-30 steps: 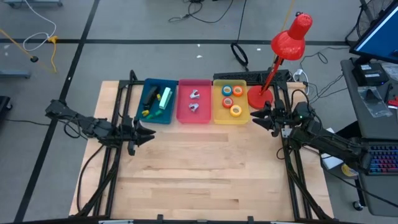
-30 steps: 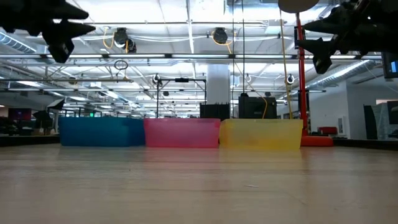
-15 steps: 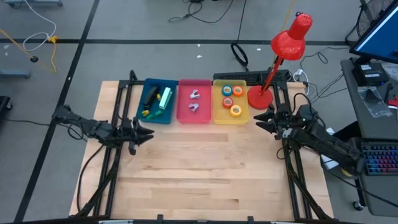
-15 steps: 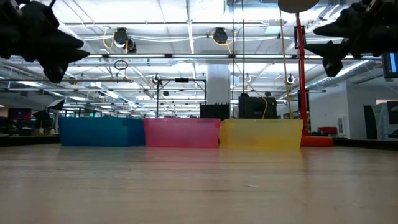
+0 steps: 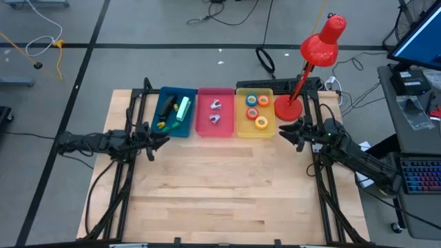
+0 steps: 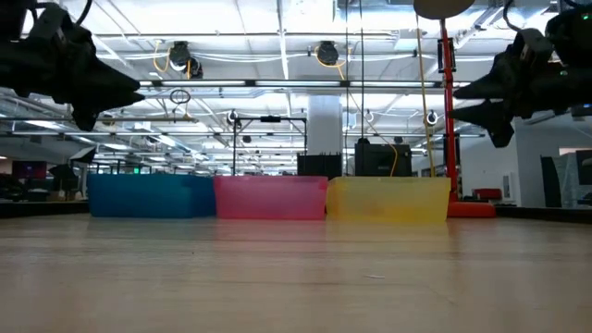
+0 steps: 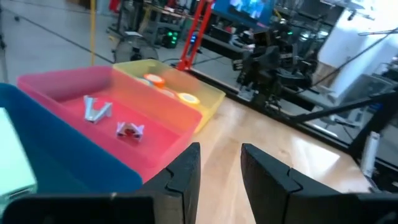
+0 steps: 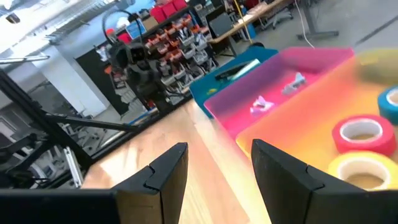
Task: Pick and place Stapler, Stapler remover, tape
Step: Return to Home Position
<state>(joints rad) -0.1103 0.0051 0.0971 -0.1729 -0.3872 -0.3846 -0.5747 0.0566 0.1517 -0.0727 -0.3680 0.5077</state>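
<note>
Three bins stand in a row along the table's far edge. The blue bin point(image 5: 172, 111) holds staplers, one of them green point(image 5: 182, 109). Two staple removers point(image 5: 215, 112) lie in the pink bin point(image 5: 204, 127), and several tape rolls point(image 5: 256, 111) lie in the yellow bin point(image 5: 241, 129). My left gripper point(image 5: 160, 141) hovers open just in front of the blue bin, pointing toward the table's right. My right gripper point(image 5: 286, 133) hovers open at the yellow bin's right front corner, pointing left. Both are well above the table in the low view, the left gripper point(image 6: 106, 88) and the right gripper point(image 6: 476, 100).
A red desk lamp stands with its base point(image 5: 288, 108) right of the yellow bin, close behind my right gripper, and its head point(image 5: 322, 41) leans over the far edge. The bare wooden tabletop point(image 5: 220, 186) stretches in front of the bins. Metal frame rails point(image 5: 127, 172) run along both sides.
Both grippers have sunk a little toward the table while staying in front of the bins. My left gripper has also edged slightly toward the far edge, nearer the blue bin. The bins and their contents have not moved.
</note>
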